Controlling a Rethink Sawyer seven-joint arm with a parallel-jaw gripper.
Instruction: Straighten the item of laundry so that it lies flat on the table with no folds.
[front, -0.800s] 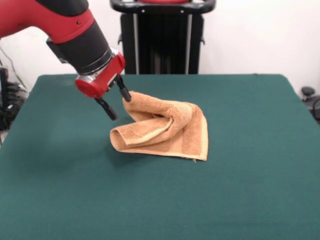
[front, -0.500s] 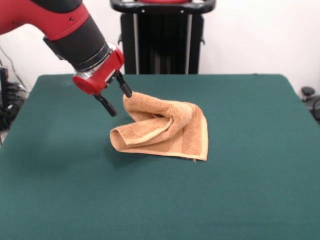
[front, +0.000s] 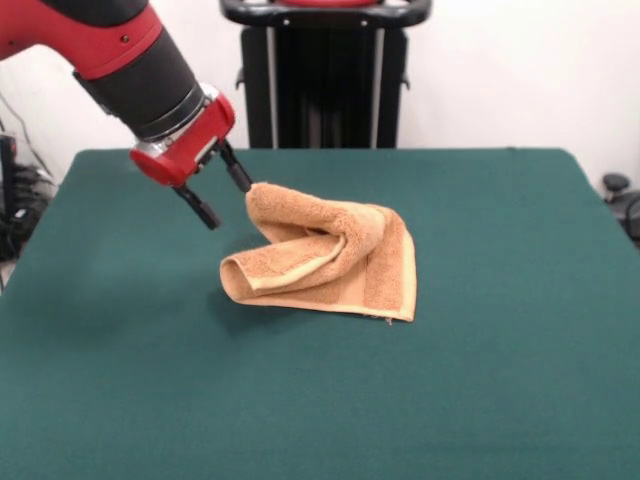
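Now, change: my gripper (front: 224, 197) has drawn up and back toward the far left corner of the table (front: 500, 400) over the last moments, while the towel (front: 325, 262) has kept its shape and place.
Meaning for the task: I judge that I have let go and am backing off, so the cloth is no flatter than it was; the straightening is still to do.
Gripper opening: my two black fingers (front: 199, 207) stand well spread, with clear space between them and nothing held.
Gripper contact: one fingertip sits right at the towel's raised far-left fold; whether it touches or just clears the cloth I cannot tell.
Towel place: about the middle of the table, a little toward the far edge, well apart from every edge.
Towel state: folded over itself, with a rolled loop at its left end and a hump along its far side; only the near right corner lies flat.
Next move, as a guess: regrip an edge and pull it outward.
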